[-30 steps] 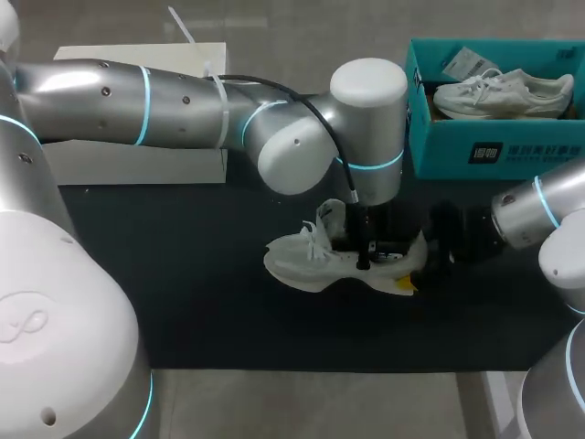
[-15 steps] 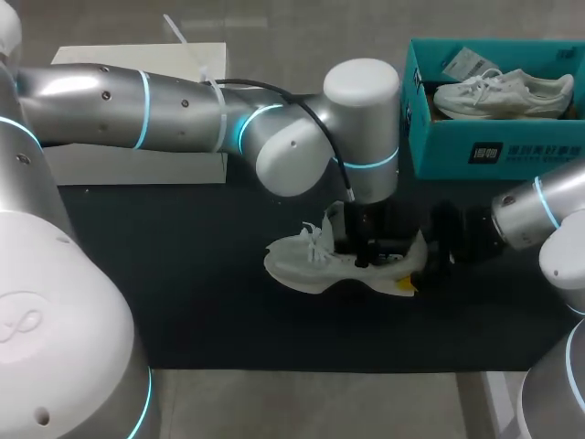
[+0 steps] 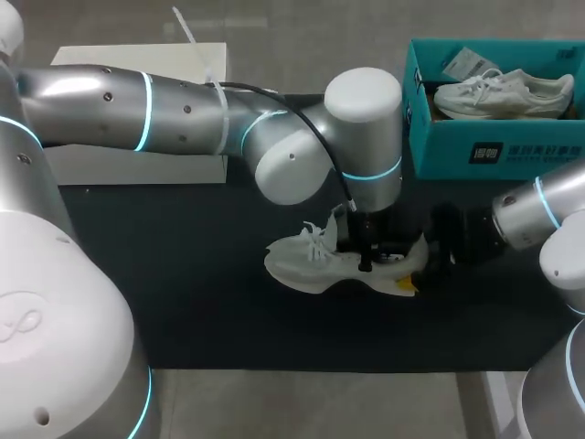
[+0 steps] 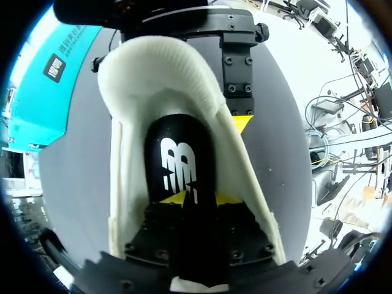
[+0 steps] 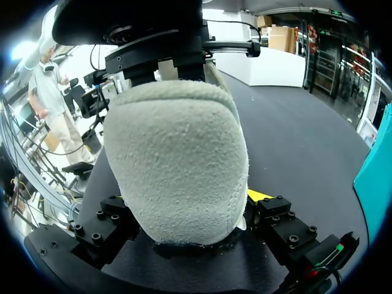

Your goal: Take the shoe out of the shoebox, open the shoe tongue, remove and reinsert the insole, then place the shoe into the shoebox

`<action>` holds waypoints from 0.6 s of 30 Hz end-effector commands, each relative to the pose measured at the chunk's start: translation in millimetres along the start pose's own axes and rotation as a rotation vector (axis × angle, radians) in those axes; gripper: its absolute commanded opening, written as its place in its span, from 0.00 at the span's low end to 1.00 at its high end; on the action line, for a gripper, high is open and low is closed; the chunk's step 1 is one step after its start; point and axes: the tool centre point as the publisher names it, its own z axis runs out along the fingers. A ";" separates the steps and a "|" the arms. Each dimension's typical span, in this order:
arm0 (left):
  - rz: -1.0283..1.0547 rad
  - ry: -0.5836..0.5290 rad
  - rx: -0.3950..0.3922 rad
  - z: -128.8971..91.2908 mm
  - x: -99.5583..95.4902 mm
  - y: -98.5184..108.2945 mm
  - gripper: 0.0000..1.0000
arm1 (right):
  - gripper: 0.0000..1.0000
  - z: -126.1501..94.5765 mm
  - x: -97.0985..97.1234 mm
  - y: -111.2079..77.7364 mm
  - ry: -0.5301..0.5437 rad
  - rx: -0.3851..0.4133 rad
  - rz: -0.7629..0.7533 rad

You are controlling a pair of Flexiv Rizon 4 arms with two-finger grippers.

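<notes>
Shoe sits upright on its sole on the black mat, toe pointing away from the teal shoebox, which stands near it and holds a second shoe. My right claw clamps the pale heel from both sides. My left claw reaches down into the shoe's opening, pinching the near end of the black insole, which runs from between its fingers along the inside of the shoe.

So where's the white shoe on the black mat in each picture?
Head view: shoe mid-mat, under the left gripper.
Left wrist view: its opening seen from above, black insole inside.
Right wrist view: its heel, in the right gripper.
Shared landmark: the teal shoebox.
</notes>
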 end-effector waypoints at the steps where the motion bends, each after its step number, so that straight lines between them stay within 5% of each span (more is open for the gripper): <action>1: -0.005 -0.036 0.013 52.0 4.9 -0.1 0.24 | 0.00 3.6 -1.2 0.0 -0.003 0.002 0.002; 11: -0.006 0.019 0.013 56.0 7.3 3.9 0.49 | 0.00 3.6 -1.2 0.0 -0.003 0.002 0.002; 18: 0.012 0.030 -0.004 64.9 9.2 0.6 0.35 | 0.00 3.6 -1.2 0.0 -0.003 0.002 0.002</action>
